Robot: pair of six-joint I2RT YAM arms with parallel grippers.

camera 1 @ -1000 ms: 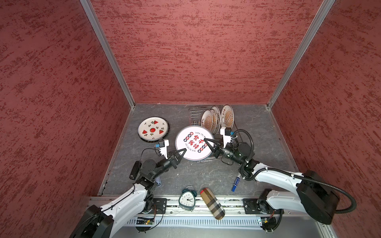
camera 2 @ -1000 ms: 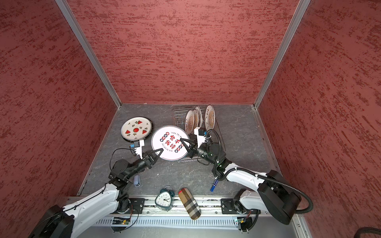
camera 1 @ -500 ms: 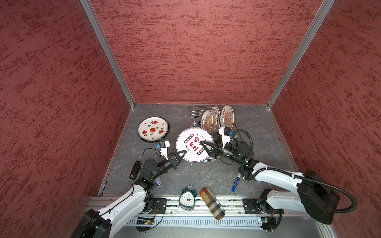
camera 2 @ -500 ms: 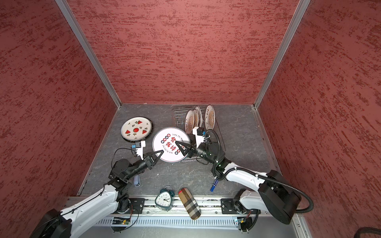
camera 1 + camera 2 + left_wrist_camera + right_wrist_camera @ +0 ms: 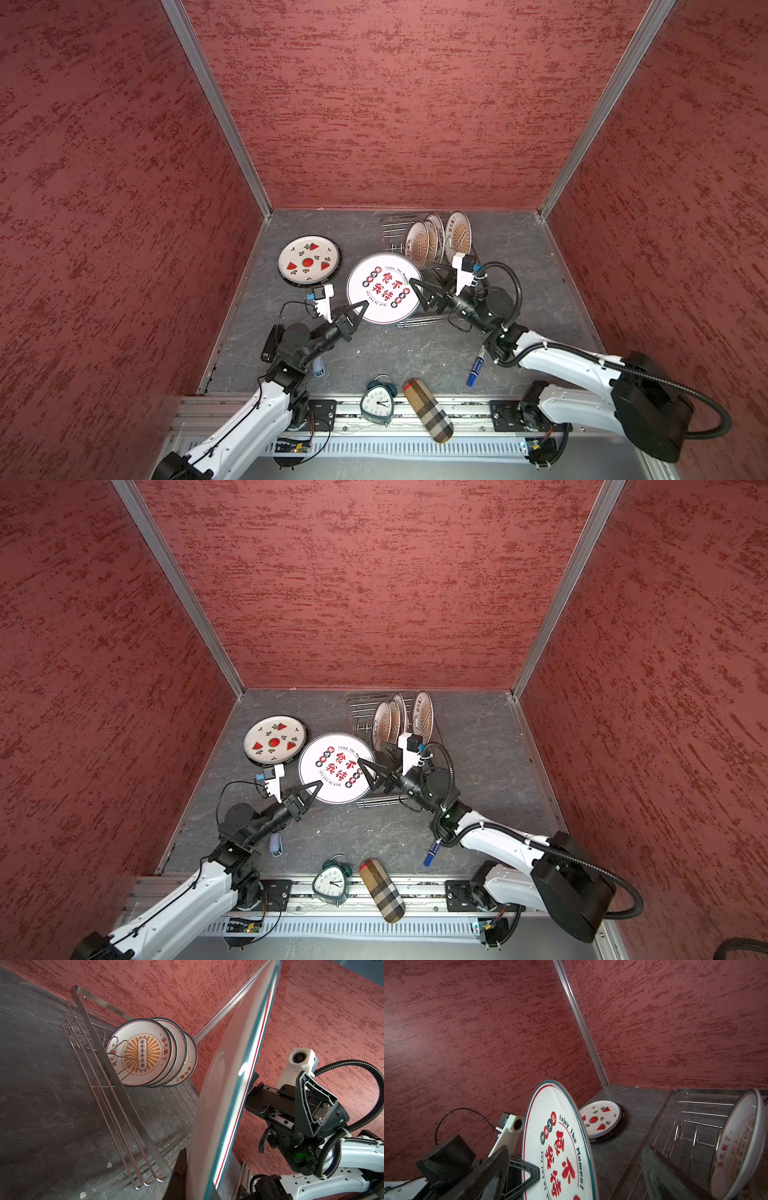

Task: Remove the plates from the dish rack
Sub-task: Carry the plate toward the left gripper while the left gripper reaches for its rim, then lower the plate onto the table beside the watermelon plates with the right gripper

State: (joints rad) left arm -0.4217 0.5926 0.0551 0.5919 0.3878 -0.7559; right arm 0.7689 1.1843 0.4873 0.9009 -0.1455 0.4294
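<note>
**Handover step: plate passing to the left arm, set-down next**

The round white plate with red characters (image 5: 384,289) is off the prongs. It is tilted and held in the air just beside the near end of the silver wire dish rack (image 5: 390,232). The left hand (image 5: 360,307) is clamped tight on its lower rim. The left wrist view shows the plate edge-on, with one finger (image 5: 179,1167) against its back. The right hand (image 5: 421,274) stands wide open at the opposite rim and grips nothing. In the right wrist view its fingers (image 5: 488,1169) are spread far apart, with the plate ahead of them.

Judged step: plate transfer, with the weight now on the left arm alone.

Four orange sunburst plates (image 5: 432,241) are upright in the rack, so unloading is partly done. A white watermelon-print plate (image 5: 307,262) lies flat on the grey bench (image 5: 415,353), left of the held plate and close to it.

The next move likely calls for:
- The right hand backs clear of the rim without nudging it.
- The left arm swings the plate left, levels it and lowers it onto or beside the watermelon-print plate.
- A one-sided rim grip on a tilted plate could slip, so the move should be slow.
- The right hand is then free for the nearest sunburst plate.
</note>
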